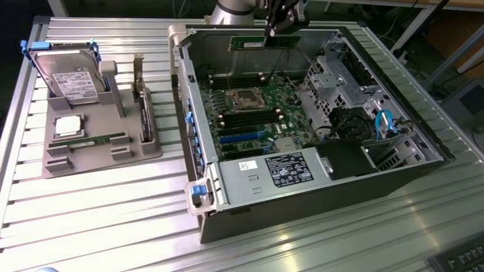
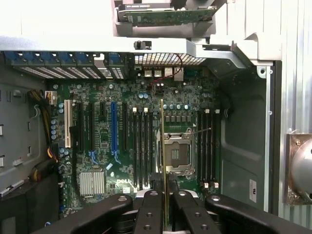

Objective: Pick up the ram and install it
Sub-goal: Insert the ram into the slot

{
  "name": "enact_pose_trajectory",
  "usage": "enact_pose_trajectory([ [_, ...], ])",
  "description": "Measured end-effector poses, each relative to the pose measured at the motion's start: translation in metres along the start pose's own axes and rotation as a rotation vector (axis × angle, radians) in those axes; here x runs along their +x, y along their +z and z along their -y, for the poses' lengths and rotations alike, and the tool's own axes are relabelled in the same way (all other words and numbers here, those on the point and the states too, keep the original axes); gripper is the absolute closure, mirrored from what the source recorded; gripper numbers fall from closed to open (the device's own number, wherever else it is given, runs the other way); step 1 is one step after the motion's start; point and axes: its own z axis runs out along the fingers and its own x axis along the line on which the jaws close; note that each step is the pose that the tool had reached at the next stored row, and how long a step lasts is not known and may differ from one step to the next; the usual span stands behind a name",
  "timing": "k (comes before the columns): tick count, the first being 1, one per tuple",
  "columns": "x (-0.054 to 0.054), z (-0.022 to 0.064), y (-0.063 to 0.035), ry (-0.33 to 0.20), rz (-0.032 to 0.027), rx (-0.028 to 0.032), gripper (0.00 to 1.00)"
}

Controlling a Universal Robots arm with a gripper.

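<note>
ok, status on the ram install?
End effector shut on the long, thin green circuit-board ram stick. Stick held over green motherboard in open dark metal case, not seated. No obstruction seen beneath it.

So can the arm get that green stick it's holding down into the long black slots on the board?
Probably yes: the case is open, and nothing lies between the ram in the gripper and the memory slots.
</note>
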Motion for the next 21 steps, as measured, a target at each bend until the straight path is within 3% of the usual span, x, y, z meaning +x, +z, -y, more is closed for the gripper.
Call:
enact_pose_trajectory([
  [5, 0.0, 0.0001, 0.0019, 0.0, -0.0003, 0.0018, 0.86],
  [6, 0.001, 0.0005, 0.0148, -0.002, -0.0005, 0.0175, 0.86],
  [9, 0.002, 0.0006, 0.0185, -0.002, -0.0021, 0.0217, 0.86],
  [12, 0.002, 0.0005, 0.0194, -0.002, -0.0025, 0.0219, 0.86],
  [16, 0.003, 0.0006, 0.0255, -0.002, -0.0102, 0.0204, 0.86],
  [19, 0.004, 0.001, 0.0382, -0.001, -0.0229, 0.0204, 0.86],
  [21, 0.004, 0.0011, 0.0403, 0.002, -0.0252, 0.0207, 0.86],
])
